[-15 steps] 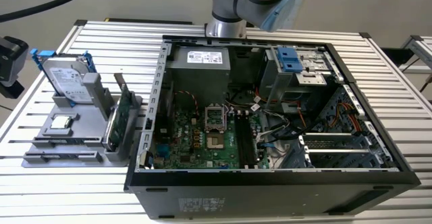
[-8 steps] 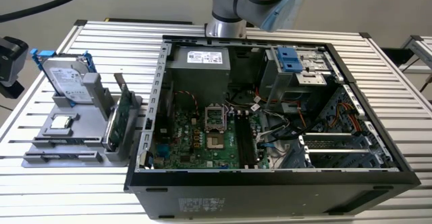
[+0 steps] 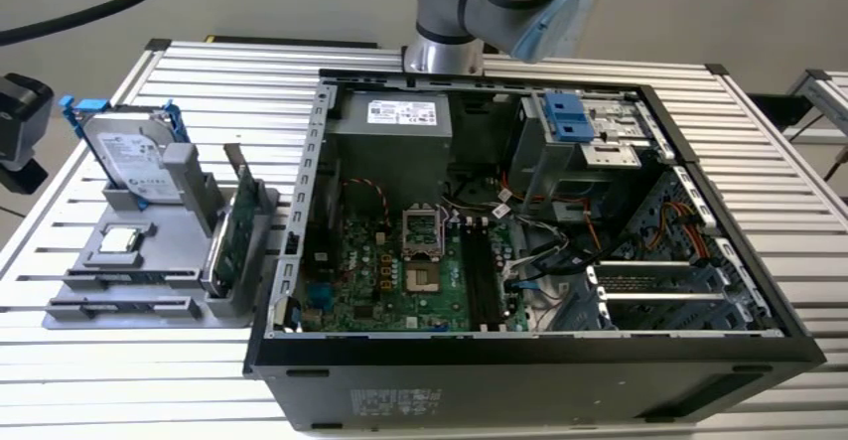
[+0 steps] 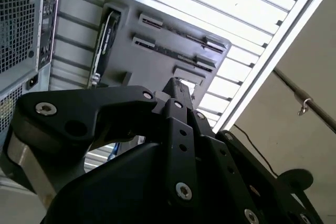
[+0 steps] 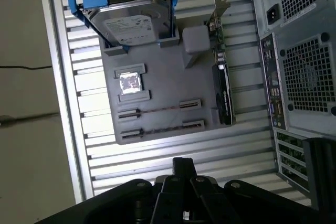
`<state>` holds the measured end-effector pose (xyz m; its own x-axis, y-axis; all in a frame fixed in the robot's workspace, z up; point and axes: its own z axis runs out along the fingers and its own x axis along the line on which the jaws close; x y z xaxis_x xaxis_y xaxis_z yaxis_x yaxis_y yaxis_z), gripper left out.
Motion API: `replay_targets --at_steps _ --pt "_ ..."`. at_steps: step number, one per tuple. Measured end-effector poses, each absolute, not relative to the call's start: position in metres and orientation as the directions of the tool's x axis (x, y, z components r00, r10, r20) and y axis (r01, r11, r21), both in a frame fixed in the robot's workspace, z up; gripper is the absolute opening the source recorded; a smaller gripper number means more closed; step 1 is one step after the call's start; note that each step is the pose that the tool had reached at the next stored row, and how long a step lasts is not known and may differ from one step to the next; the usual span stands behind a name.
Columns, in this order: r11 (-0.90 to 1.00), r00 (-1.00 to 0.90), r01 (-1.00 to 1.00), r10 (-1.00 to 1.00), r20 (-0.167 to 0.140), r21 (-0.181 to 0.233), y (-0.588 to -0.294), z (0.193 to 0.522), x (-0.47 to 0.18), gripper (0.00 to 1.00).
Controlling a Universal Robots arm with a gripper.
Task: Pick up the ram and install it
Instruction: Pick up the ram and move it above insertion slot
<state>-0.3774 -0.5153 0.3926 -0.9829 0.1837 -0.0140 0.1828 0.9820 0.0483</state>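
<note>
The ram [image 5: 159,109] is standing on edge in the clips of the gray holder [image 5: 168,77], just beside the processor chip [image 5: 129,81] and on the far side of it from the hard drive [image 5: 131,22]. The end effector [image 5: 182,165] is hanging off the holder's ram side, touching nothing, with its fingers looking pressed together and empty.

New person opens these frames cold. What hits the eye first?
The open computer case sits in the middle of the table, its circuit board bare, with the arm rising behind it. At the exterior view's left, a gray tray holds an upright hard drive in a blue bracket and two thin ram sticks in slots. In the first wrist view the black gripper hangs over the table near that tray.
</note>
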Motion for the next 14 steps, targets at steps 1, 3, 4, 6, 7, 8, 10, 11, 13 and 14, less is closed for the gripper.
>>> replay_targets --at_steps 1,3,4,6,7,8,10,11,13,14 --pt "0.980 -0.981 0.192 0.193 -0.014 0.048 -0.5153 0.3926 -0.3775 0.00" --pt "0.977 -0.977 0.210 0.211 -0.014 0.048 -0.5153 0.3926 -0.3777 0.00" --pt "0.975 -0.976 0.218 0.218 -0.014 0.048 -0.5153 0.3926 -0.3778 0.00" --pt "0.972 -0.973 0.231 0.232 -0.014 0.048 -0.5153 0.3926 -0.3779 0.00" --pt "0.970 -0.971 0.237 0.238 -0.014 0.048 -0.5153 0.3926 -0.3779 0.00" --pt "0.969 -0.970 0.243 0.244 -0.014 0.048 -0.5153 0.3926 -0.3780 0.00" --pt "0.965 -0.966 0.256 0.257 -0.014 0.048 -0.5153 0.3926 -0.3781 0.00" --pt "0.963 -0.964 0.263 0.264 -0.014 0.048 -0.5153 0.3926 -0.3781 0.00" --pt "0.959 -0.960 0.278 0.279 -0.014 0.048 -0.5153 0.3926 -0.3783 0.00" --pt "0.957 -0.958 0.286 0.287 -0.014 0.048 -0.5153 0.3926 -0.3783 0.00"
